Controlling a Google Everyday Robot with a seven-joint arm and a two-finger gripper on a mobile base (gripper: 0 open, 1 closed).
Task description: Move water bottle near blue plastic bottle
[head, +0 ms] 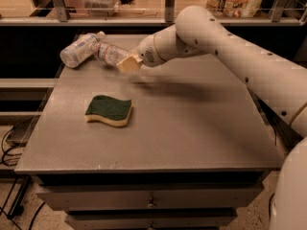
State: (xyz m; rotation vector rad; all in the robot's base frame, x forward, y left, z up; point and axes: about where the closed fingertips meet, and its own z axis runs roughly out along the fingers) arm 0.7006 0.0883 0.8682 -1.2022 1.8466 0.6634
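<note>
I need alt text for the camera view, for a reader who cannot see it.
A white robot arm reaches across a grey table, its claw letting go of a small clear water bottle near the far left corner, close beside a blue plastic bottle lying on its side. A green and yellow sponge lies nearer the front.
</note>
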